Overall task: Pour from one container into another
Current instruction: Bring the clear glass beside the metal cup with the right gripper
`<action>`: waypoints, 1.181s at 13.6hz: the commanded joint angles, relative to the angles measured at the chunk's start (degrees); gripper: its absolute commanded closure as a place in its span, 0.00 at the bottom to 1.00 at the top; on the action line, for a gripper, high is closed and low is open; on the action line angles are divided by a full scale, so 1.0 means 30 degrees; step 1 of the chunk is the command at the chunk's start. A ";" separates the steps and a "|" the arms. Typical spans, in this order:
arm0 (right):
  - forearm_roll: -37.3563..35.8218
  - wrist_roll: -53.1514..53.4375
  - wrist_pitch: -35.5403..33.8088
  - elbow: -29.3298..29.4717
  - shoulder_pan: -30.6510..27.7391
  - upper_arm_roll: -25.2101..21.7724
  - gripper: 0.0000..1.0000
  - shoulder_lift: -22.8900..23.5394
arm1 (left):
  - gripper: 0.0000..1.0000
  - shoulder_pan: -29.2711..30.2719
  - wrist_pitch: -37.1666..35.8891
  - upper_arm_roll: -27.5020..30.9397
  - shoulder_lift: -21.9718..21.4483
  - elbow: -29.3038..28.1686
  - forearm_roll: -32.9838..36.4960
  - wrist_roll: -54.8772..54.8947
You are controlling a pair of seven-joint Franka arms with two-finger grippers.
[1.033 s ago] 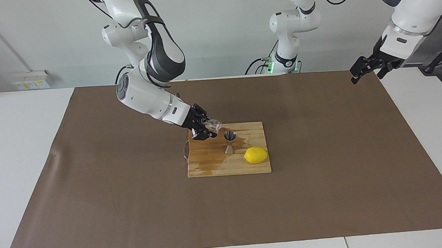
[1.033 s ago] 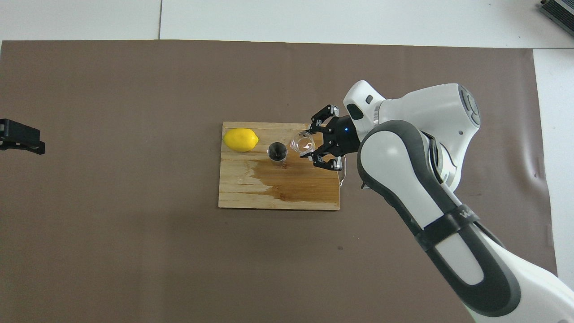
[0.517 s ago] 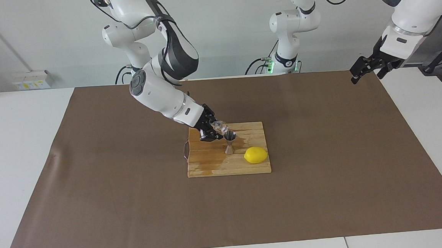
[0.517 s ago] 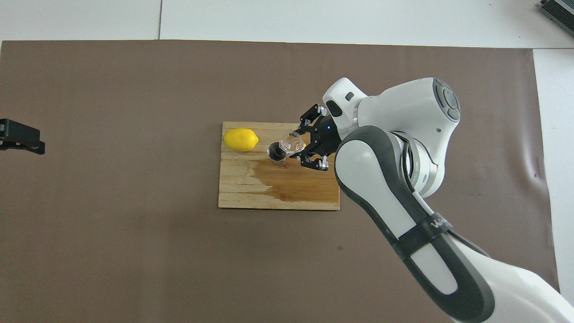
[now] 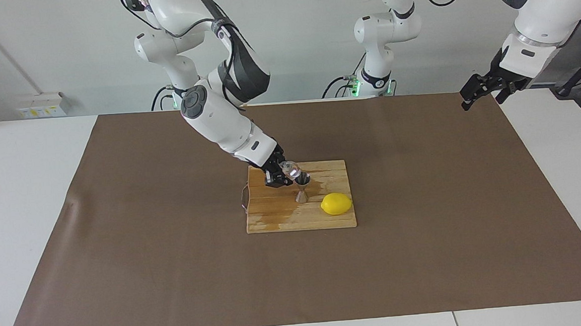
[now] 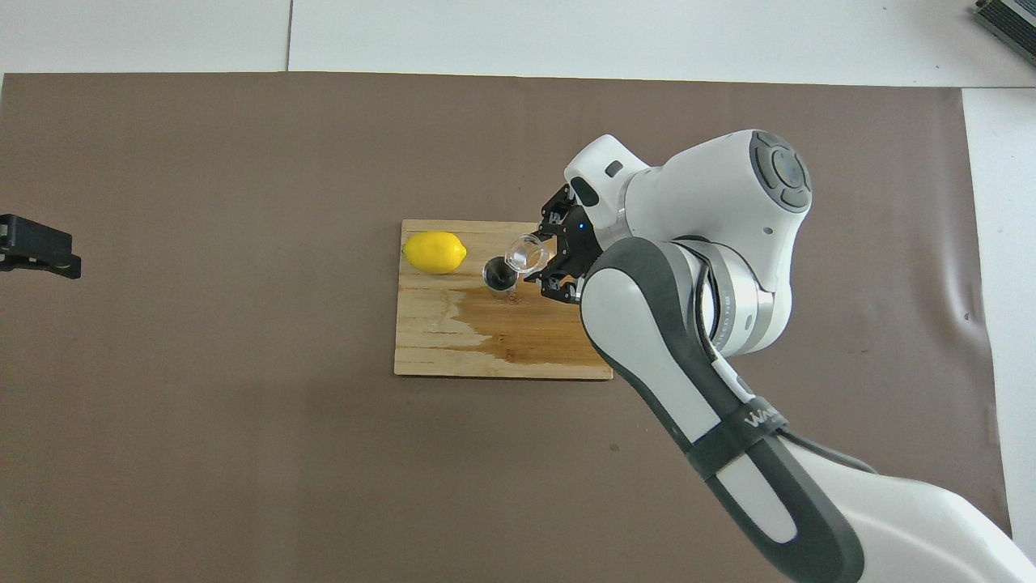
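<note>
Now I work down from the biggest thing, the brown mat [image 5: 176, 271] that covers most of the table. On it lies the board [image 5: 274, 223], with a dark wet patch across the half toward the right arm's end. My right arm comes in over that end of the board, and its gripper [image 5: 282, 173] pinches the cup [image 5: 291, 169], which I hold tipped well over, its mouth toward the jigger [image 5: 301, 187]. In the overhead view the cup [image 6: 524, 253] sits at about 1 o'clock of the jigger's open top [image 6: 500, 274], lip just at its rim. The jigger stands upright on the board, and the lemon [image 5: 336, 203] lies just beside it on the board, at roughly 4 o'clock of it in the facing view. My left gripper [image 5: 483, 89] waits up in the air over the mat's corner at the left arm's end; its fingers stand wide open.

I judge the step in hand to be the pour itself. I cannot see any stream or what is left in the cup. Next I need to keep the lip over the small mouth, tilt slowly, and not nudge the jigger, which looks easy to topple. Then I should level the cup before I draw it away.
</note>
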 commanded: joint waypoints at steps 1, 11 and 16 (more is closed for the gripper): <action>-0.1325 0.1397 -0.0893 0.1042 0.0052 -0.0092 0.70 0.0379 | 0.00 0.0174 -0.0023 -0.0090 -0.0456 -0.0465 0.0003 -0.0025; -0.5251 0.5558 -0.3527 0.4000 0.0754 -0.0063 0.70 0.1725 | 0.00 0.0174 -0.0023 -0.0090 -0.0456 -0.0465 -0.0027 -0.0054; -0.6130 0.6467 -0.3824 0.4297 0.1018 -0.0063 0.69 0.1932 | 0.00 0.0174 -0.0023 -0.0090 -0.0456 -0.0465 0.0003 -0.0025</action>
